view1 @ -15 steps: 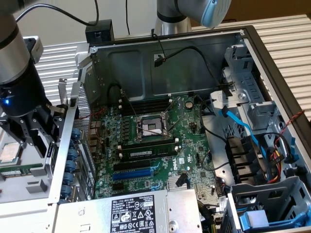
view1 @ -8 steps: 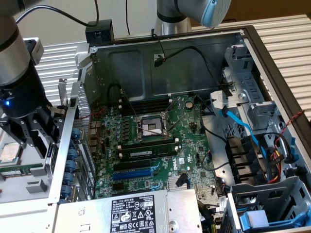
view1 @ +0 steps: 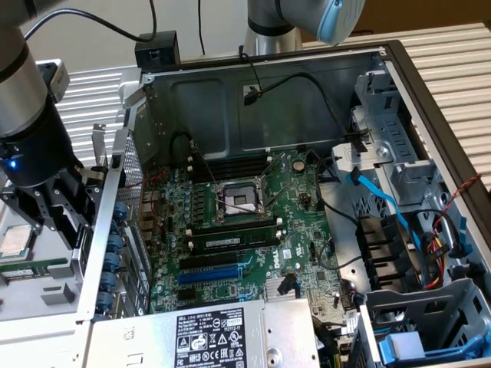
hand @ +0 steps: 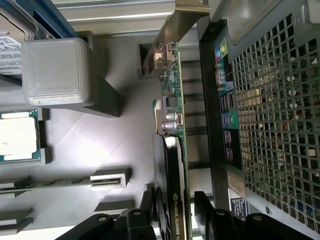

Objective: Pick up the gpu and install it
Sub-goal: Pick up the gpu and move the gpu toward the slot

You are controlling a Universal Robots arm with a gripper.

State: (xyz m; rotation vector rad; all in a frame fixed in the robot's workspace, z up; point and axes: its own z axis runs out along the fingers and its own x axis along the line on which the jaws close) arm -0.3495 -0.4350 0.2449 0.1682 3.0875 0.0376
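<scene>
Exterior view: raised, fairly near, looking down into the open computer case (view1: 253, 100); the pincer (view1: 65, 230) sits outside it at the exterior view's left.
Wrist view: very close, looking along the pincer (hand: 175, 196) at the card (hand: 172, 100) just ahead.
Shared: the grille wall (hand: 270, 125) beside the pincer.

Slatted white table (view1: 449, 54) carries two items: the open case (view1: 230, 92), lying on its side, and a grey tray (hand: 100, 145) just beside it, toward the exterior view's left. On the tray I read: CPU (hand: 17, 136) in a pocket, memory stick (hand: 50, 182) on edge in a slot, grey block (hand: 55, 70). The gpu (hand: 174, 130) stands on edge along the tray's case side; I cannot tell whether it rests on the tray.
</scene>
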